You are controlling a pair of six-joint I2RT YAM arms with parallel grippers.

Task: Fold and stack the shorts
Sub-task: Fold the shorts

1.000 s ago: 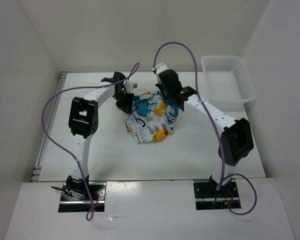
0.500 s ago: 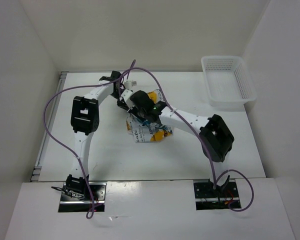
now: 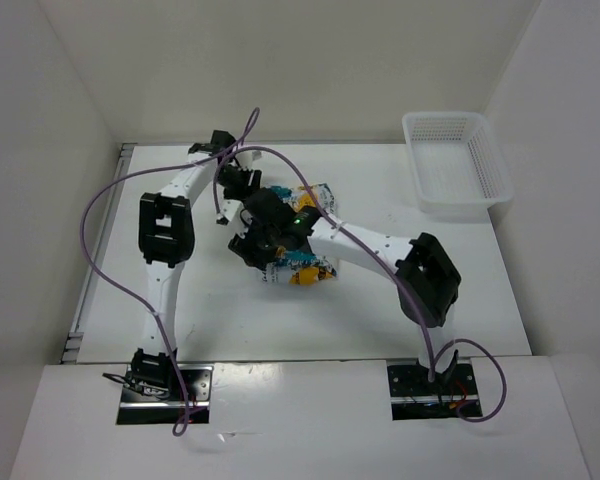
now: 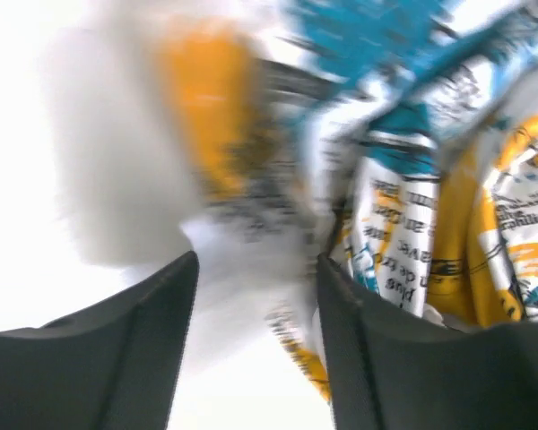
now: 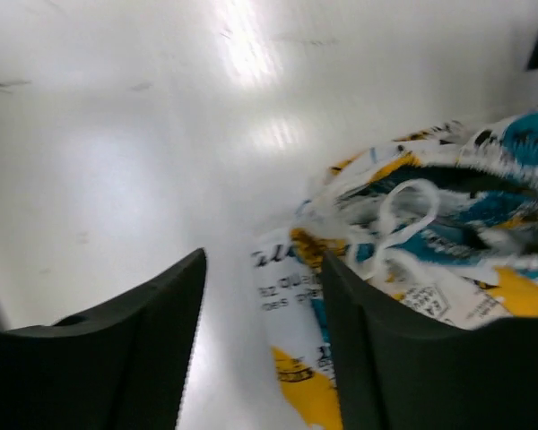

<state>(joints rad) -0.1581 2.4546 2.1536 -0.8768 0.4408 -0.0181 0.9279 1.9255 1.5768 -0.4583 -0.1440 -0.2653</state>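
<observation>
Crumpled white cloth shorts (image 3: 308,272) with teal, yellow-orange and black print lie mid-way across the white counter (image 3: 480,280), partly under the right arm. Left gripper (image 4: 257,260): fingers spread, cloth close ahead. Right gripper (image 5: 264,258): fingers spread at the shorts' edge.

lettering printed on shorts (image 4: 403,224), little legible

right end effector (image 3: 248,245) swung left across the shorts (image 3: 304,271).
</observation>
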